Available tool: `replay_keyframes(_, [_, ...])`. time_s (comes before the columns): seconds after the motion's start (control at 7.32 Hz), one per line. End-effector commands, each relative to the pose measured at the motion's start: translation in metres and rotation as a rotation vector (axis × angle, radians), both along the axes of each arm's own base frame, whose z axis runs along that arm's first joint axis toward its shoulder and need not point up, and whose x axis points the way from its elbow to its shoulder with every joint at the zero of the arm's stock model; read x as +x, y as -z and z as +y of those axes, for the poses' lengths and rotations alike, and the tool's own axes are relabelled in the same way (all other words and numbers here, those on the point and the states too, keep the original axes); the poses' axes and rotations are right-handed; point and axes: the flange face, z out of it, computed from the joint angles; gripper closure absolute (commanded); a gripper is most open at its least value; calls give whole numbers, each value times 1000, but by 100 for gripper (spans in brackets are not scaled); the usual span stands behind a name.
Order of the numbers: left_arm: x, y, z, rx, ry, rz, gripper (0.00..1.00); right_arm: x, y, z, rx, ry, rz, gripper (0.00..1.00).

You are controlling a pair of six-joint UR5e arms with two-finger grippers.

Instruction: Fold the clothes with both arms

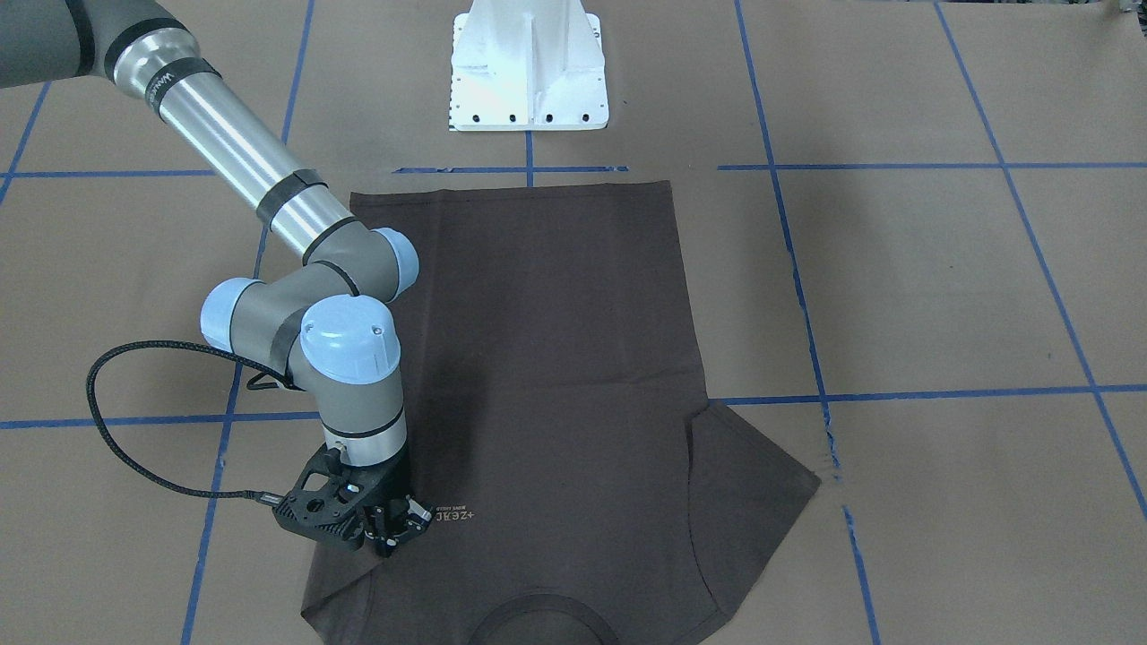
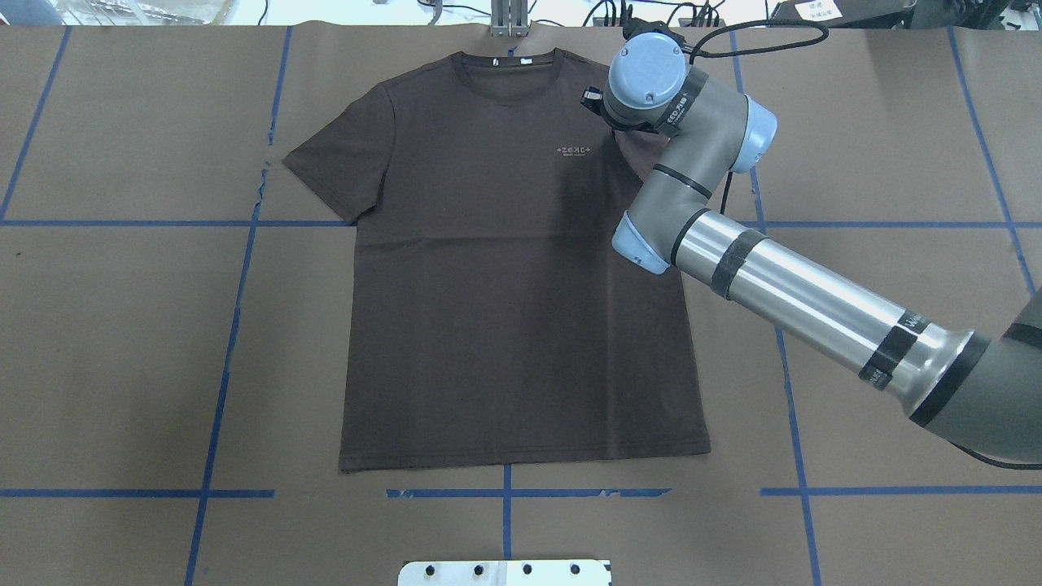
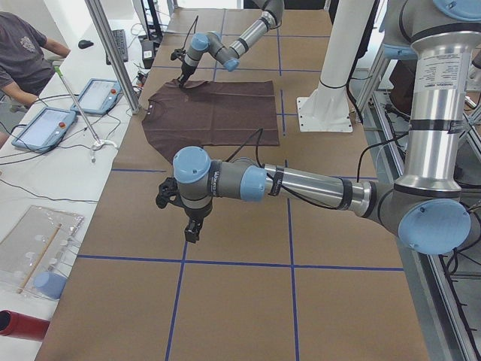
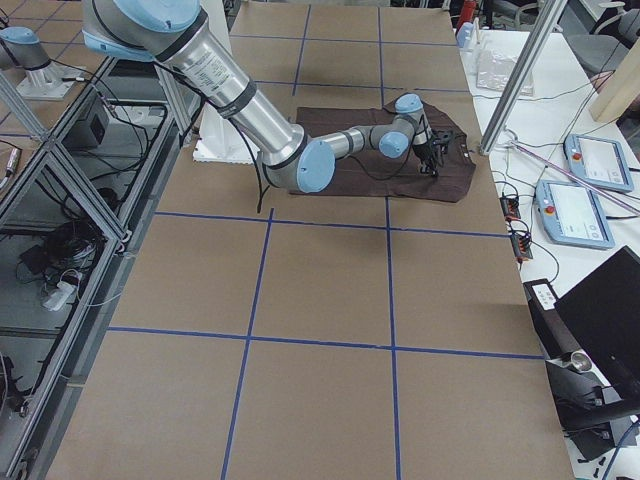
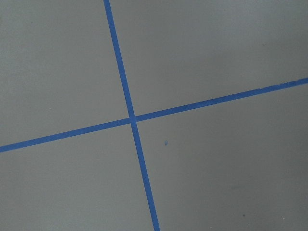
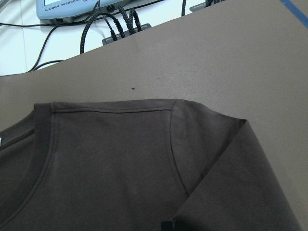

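Brown T-shirt (image 2: 505,285) lies flat mid-frame, one sleeve (image 6: 231,173) folded inward beneath the right gripper (image 1: 392,536); left gripper (image 3: 193,229) hovers lower left above the table (image 3: 240,301); the right is closed on the sleeve, the left open and empty

The brown table (image 2: 122,366), gridded with blue tape (image 2: 122,222), carries a dark T-shirt (image 2: 505,309) and a white pedestal base (image 1: 529,81).

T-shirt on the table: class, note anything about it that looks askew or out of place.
The T-shirt lies unevenly: its folded sleeve, beneath the right gripper, is turned diagonally in over the shirt, while the other sleeve lies spread flat.
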Motion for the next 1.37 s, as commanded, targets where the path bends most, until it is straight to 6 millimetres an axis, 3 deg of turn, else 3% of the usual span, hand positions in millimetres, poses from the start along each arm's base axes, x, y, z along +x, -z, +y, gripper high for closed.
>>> replay_keyframes(0.0, [0, 8, -6, 20, 2, -33, 0, -1, 5, -1, 4, -5, -3, 1])
replay_keyframes(0.14, [-3, 33, -6, 59, 41, -83, 0, 4, 15, 3, 23, -1, -23, 0])
replay_keyframes(0.27, [13, 68, -11, 127, 50, -130, 0, 33, 42, 12, 46, 18, -95, 0])
replay_keyframes(0.41, [37, 76, -28, 49, 139, -154, 0, 87, 40, 38, 4, 71, -149, 0])
replay_keyframes(0.55, [70, 100, -38, 18, 166, -36, 0, 120, 32, 62, -41, 118, -185, 0])
replay_keyframes(0.68, [102, 79, -47, -24, 122, 50, 0, 143, 19, 90, -51, 143, -186, 0])
replay_keyframes(0.82, [114, 80, -51, 47, 91, 129, 0, 170, 6, 118, -59, 191, -209, 0])
replay_keyframes(0.96, [136, 89, -50, 22, 61, 221, 0, 182, 1, 133, -66, 224, -223, 0])
replay_keyframes(1.09, [177, 114, -59, -69, 91, 260, 0, 192, -2, 142, -66, 228, -227, 0])
replay_keyframes(1.23, [232, 147, -92, -132, 98, 277, 0, 201, 0, 151, -61, 227, -233, 0])
